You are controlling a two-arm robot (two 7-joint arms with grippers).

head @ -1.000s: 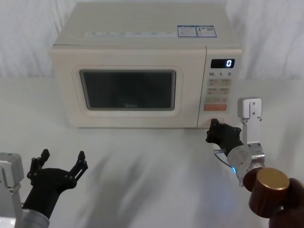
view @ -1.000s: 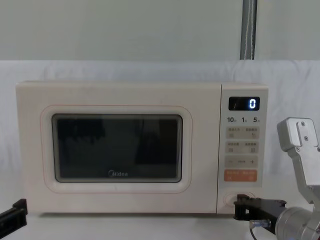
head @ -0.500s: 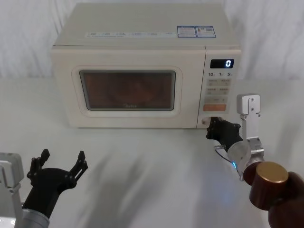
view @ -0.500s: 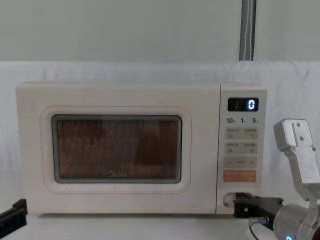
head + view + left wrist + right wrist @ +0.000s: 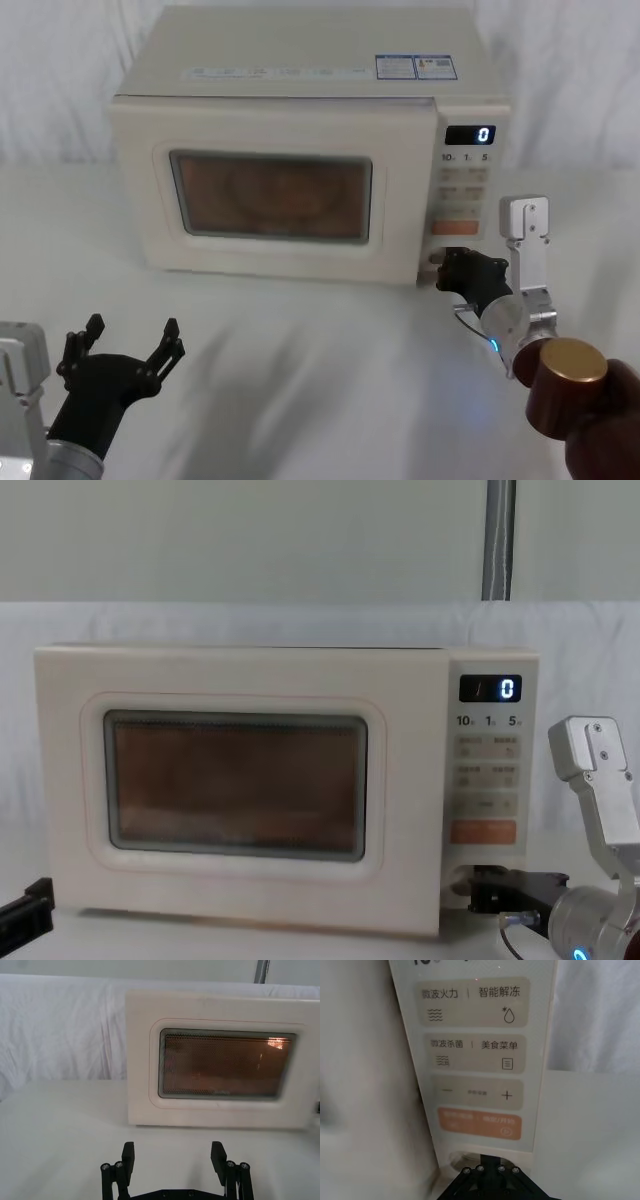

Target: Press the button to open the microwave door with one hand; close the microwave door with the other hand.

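Microwave door (image 5: pixel 270 195), a large cream panel with a rounded-rectangle glass window, popped slightly ajar, standing proud of the control panel along its edge nearest the right end effector; window glowing orange from the lit cavity (image 5: pixel 225 1063). Seated on a white cloth-covered counter (image 5: pixel 320 350), beyond both end effectors.

Right end effector (image 5: pixel 458 270), black, two-fingered, on a silver cylindrical wrist, tip at the round recessed button (image 5: pixel 465 1159) at the foot of the cream control panel (image 5: pixel 463 195), directly below the orange key (image 5: pixel 479 1123). Fingers (image 5: pixel 487 1171) drawn together into a single point, grasping nothing. Digital display (image 5: pixel 490 688) reading 0, above the end effector at the panel's top. Door's free edge just beside this end effector, on the side toward the other arm. In the chest view, the same end effector (image 5: pixel 478 890) level with the microwave's base.

Left end effector (image 5: pixel 125 350), black, two-fingered, low over the counter, well apart from the door and short of it. Fingers (image 5: pixel 129 1156) spread wide, released, empty. Door ahead of it and off to the right, window centred beyond the right finger.
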